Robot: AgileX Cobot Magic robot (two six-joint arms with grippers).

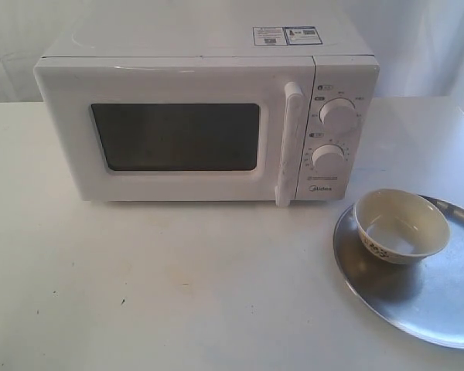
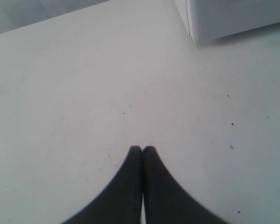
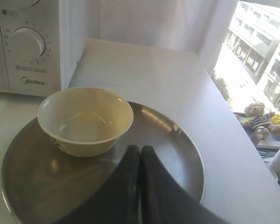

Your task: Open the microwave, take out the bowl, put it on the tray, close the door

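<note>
Judging from how things lie, the work looks essentially done, so the hazards are those of undoing it. The microwave (image 1: 209, 116) stands at the 12 o'clock side of the surface (image 1: 139, 286) in the exterior view, its door (image 1: 178, 139) apparently flush and shut, though whether the latch has caught cannot be told from here. If it has not, the door could swing out. The tray (image 1: 441, 309) lies at about 4 o'clock from the microwave, and the bowl (image 1: 401, 226) sits upright on it, off centre toward the tray's 10 o'clock rim. The right hand (image 3: 140, 149) has its fingers pressed together, holding nothing, and is held back in front of the tray, well clear of the bowl. The main risk, in my view, lies in going back: a careless sweep over the tray could clip the bowl's wall and push it over the low rim, or skid the smooth metal tray toward the surface's 3 o'clock edge, which lies near. The left hand (image 2: 142, 149) is likewise pinched closed and empty, over bare surface well back from the microwave. A long move toward it could bump the casing.
</note>
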